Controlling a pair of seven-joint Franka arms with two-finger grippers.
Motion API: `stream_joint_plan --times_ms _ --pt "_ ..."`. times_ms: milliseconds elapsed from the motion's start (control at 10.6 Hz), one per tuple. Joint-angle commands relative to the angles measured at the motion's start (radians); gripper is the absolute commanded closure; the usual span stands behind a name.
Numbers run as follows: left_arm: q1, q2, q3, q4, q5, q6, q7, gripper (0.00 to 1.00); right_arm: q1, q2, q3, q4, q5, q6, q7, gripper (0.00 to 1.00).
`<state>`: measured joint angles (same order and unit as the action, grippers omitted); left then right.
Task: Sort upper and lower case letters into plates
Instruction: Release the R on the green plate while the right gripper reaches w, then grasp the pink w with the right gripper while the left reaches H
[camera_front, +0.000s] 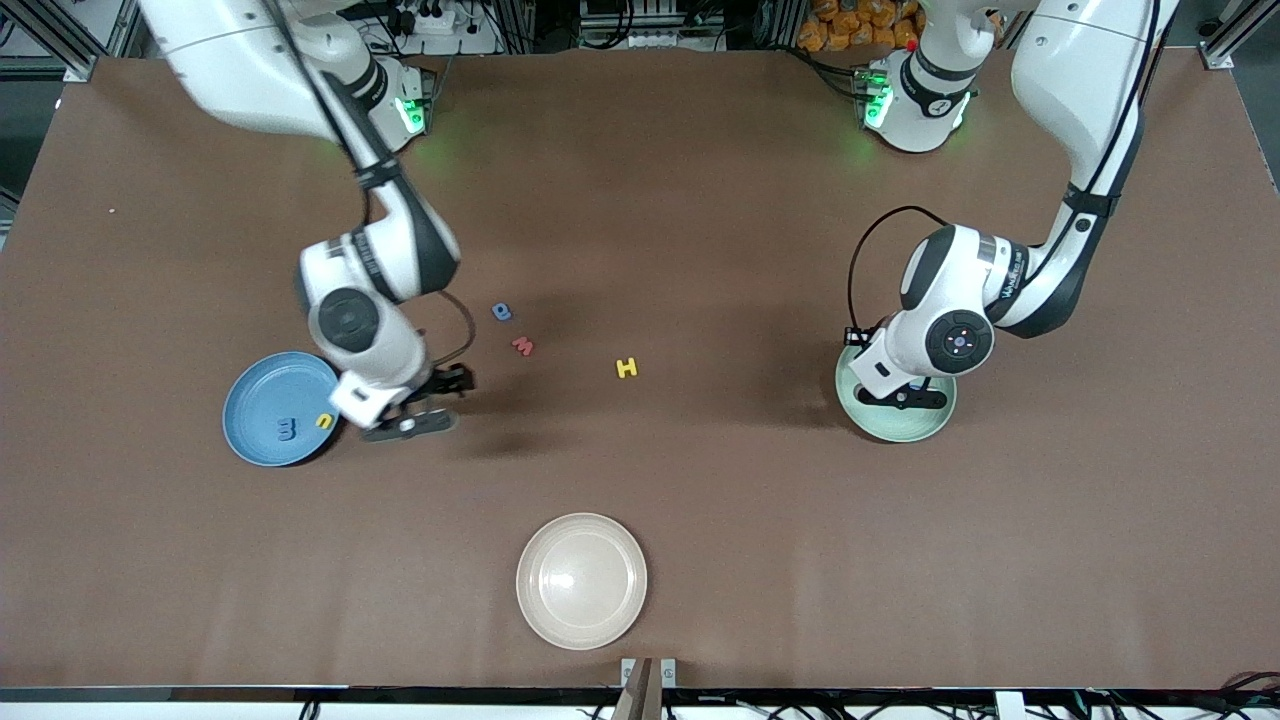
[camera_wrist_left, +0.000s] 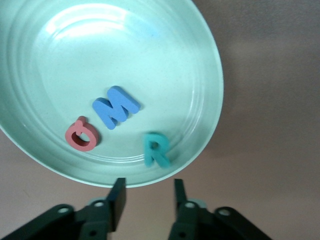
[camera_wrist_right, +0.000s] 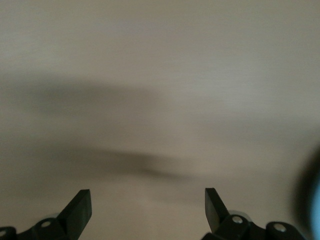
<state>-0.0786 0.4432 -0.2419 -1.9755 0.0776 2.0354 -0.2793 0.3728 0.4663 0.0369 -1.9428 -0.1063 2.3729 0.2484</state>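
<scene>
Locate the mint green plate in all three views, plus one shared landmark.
Front view: mint green plate toward the left arm's end of the table, under the left end effector.
Left wrist view: plate fills most of the picture, holding three letters.
Right wrist view: not in it.
Shared landmark: brown table.

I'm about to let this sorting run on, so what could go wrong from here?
1. The blue letter and red letter lie close together on the table; a grab at one may nudge the other.
2. The right claw, open, hangs beside the blue plate and may clip its rim.
</scene>
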Motion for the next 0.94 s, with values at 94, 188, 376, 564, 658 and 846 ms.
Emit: stream_joint_plan --times_ms 94,188,376,564,658,846 --pt "-0.013 -0.032 -0.005 -0.005 -0.051 0.011 -0.023 0.00 0.029 -0.029 0.040 -0.093 0.010 0.055 -0.055 0.00" --pt "-0.033 -0.028 -0.005 0.016 -0.089 0.011 -0.033 0.00 0.035 -0.031 0.066 -0.122 0.010 0.060 -0.060 0.00" --pt "-0.099 -0.003 -0.005 0.075 -0.171 0.019 -0.197 0.00 0.037 -0.055 0.135 -0.183 0.010 0.080 -0.064 0.00" --pt "-0.217 0.052 -0.004 0.148 -0.187 0.078 -0.460 0.00 0.043 -0.040 0.158 -0.209 0.010 0.138 -0.098 0.00" --pt "-0.260 0.107 -0.003 0.211 -0.174 0.097 -0.575 0.00 0.046 -0.026 0.158 -0.222 0.008 0.169 -0.138 0.00" --pt "-0.303 0.204 -0.002 0.346 -0.167 0.097 -0.612 0.00 0.035 -0.018 0.153 -0.271 -0.012 0.235 -0.187 0.00"
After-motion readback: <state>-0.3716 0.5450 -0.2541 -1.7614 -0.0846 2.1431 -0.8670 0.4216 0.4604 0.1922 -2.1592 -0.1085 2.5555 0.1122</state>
